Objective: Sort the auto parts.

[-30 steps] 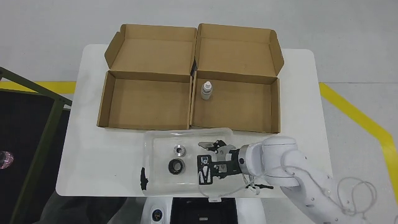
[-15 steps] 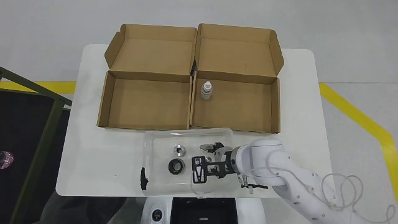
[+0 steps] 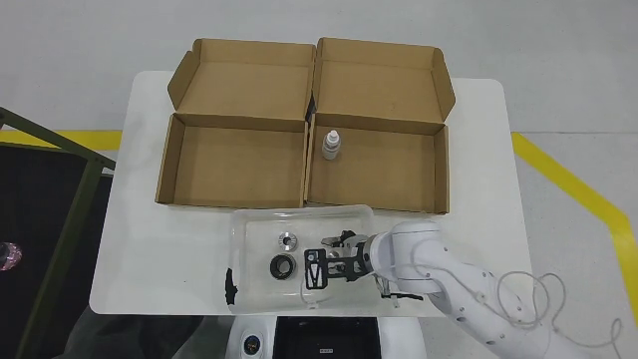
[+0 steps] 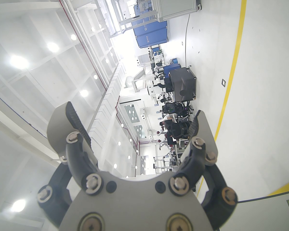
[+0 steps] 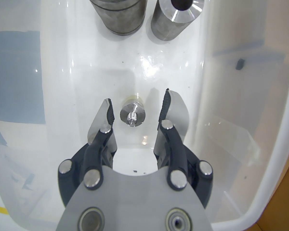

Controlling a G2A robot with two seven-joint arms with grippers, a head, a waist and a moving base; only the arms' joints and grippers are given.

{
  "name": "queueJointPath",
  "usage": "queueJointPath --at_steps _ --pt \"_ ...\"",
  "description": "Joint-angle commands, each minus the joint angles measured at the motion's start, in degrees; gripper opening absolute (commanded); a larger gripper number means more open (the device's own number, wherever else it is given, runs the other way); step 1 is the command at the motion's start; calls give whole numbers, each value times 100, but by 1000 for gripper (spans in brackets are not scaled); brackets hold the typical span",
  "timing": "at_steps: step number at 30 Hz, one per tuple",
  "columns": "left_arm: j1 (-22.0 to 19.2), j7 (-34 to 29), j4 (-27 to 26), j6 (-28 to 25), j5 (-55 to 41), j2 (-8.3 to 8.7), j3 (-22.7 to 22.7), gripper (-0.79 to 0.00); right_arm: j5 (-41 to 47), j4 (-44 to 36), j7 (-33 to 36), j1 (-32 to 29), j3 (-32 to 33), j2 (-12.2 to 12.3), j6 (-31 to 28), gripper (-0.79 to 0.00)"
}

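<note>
Inside clear tub [image 5: 283,145] on table [image 3: 478,179], right end effector [image 5: 138,100] parted astride small metal fitting [image 5: 132,116], ungripped, dark sleeve [image 5: 118,3] and steel bushing [image 5: 175,10] beyond, left end effector [image 4: 134,109] parted, holding nothing

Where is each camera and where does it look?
Top view: above the arms, looking down at table, boxes, clear bin; right pincer shows.
Left wrist: faces out into the hall; open left pincer shows.
Right wrist: looks into the bin at a small part; open right pincer shows.
Shared: top and right wrist see the bin's two cylinders.

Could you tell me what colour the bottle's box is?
Brown; the box shows best in the top view.
</note>
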Motion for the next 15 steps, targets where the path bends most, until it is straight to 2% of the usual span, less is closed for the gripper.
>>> queueJointPath --at_steps 1,2,4,5,15 --pt "0 0 0 0 0 0 0 0 17 18 -7 8 -26 -5 9 -453" --pt "0 0 0 0 0 0 0 0 29 26 -9 15 -38 -7 10 -483" --pt "0 0 0 0 0 0 0 0 51 45 -12 33 -56 -11 12 -659" --pt "0 0 0 0 0 0 0 0 58 52 -13 42 -64 -13 10 -782" --pt "0 0 0 0 0 0 0 0 192 -225 -332 149 13 -3 -122 -785"
